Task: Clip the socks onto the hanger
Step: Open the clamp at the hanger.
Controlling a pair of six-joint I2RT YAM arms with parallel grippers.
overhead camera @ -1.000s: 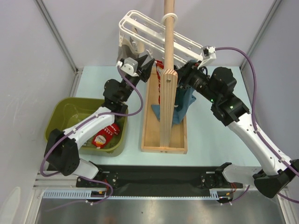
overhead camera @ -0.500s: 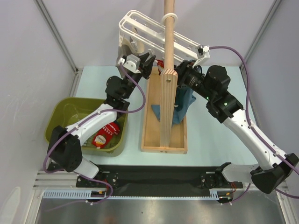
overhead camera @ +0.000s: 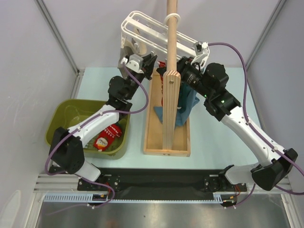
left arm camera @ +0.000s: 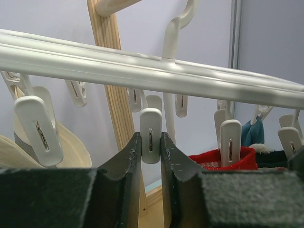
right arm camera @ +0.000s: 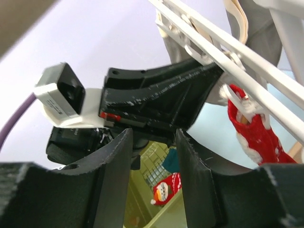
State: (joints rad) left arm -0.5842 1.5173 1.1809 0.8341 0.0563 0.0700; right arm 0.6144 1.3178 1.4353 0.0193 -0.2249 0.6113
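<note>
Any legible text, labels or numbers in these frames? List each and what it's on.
None legible.
Red sock in the green bin: white print, too blurred to read as words.
Clip peg between the fingers of the left hand: no marking visible.

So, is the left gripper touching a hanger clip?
Touching. The left wrist view shows the left gripper closed on a clip, both fingers flush against its sides.
</note>
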